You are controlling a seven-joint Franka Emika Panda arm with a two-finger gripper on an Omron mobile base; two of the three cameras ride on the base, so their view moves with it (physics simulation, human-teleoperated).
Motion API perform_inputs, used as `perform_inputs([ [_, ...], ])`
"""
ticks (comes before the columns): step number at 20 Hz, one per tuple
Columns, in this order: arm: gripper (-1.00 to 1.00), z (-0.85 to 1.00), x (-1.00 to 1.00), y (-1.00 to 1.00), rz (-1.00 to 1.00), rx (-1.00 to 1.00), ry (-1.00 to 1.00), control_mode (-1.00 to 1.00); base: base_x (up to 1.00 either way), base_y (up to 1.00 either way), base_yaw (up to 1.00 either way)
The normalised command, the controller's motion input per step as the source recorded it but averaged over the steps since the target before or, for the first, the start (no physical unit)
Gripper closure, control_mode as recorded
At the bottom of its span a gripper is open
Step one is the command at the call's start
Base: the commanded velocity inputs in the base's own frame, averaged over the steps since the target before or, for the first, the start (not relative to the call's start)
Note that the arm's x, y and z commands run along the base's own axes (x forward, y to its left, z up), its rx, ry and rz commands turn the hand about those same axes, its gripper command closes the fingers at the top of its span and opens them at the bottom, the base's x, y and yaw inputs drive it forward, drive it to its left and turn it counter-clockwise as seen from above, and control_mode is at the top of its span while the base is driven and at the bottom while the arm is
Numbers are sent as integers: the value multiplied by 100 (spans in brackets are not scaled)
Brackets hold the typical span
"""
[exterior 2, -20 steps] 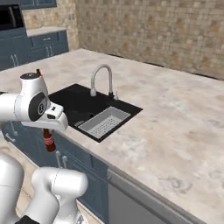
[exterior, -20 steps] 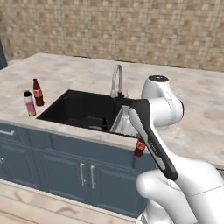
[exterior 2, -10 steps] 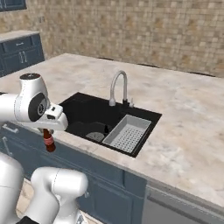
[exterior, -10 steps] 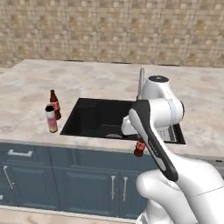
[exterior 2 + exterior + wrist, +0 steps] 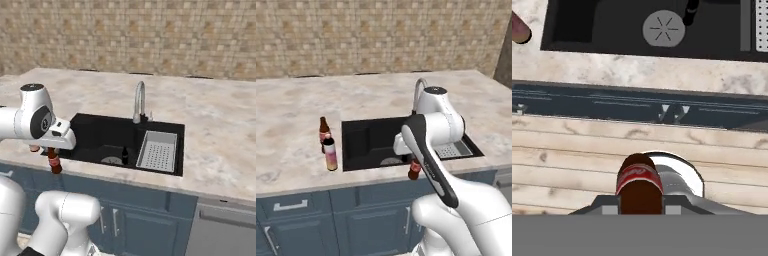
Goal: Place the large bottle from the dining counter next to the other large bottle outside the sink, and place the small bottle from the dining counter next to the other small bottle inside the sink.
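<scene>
Curved chrome faucet [image 5: 139,101] sits at about 12 o'clock off the round grey drain [image 5: 112,160]. White slotted dish rack [image 5: 158,150] is at the drain's 3 o'clock, navy-blue cabinet fronts [image 5: 150,215] are down at 6, and a tan tiled wall [image 5: 381,35] runs behind.

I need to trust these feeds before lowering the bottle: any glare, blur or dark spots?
Left base view: even light, no glare, but the sink interior is near black. Right base view: soft rendering, and the small bottle in the sink barely separates from the dark basin. Hand view: the held bottle looms close and slightly blurred.
</scene>
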Motion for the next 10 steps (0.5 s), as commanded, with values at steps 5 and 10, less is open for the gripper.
perform_inputs([
  [5, 100, 0, 0, 0, 0, 0, 0, 100, 17, 33, -45],
  [10, 100, 0, 0, 0, 0, 0, 0, 100, 25, 4, -17],
])
